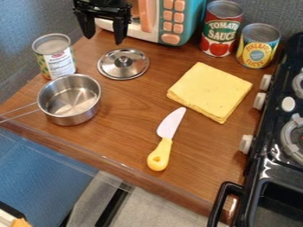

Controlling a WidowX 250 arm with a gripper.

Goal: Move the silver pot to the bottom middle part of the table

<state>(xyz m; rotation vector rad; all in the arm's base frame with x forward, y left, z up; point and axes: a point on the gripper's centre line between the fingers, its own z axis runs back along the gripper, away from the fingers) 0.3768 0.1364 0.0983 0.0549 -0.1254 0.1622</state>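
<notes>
My pincer [104,40] hangs spread near the table's [121,137] back-left edge. Just beyond it lies the lid [123,64], then the silver pot [72,116] near the left corner, beside a can [61,64]; farther out, yellow cloth [210,91] and knife [158,160].

The silver pot [70,113] at nine o'clock and the lid [123,66] at eleven are smooth, shiny metal, on a tabletop [127,124] with brown wood grain and a soft sheen. The folded yellow cloth [210,91] at two looks matt, while the toy knife [158,159] at five has a smooth plastic handle. Toward four, the stove [266,164] is glossy black.
</notes>
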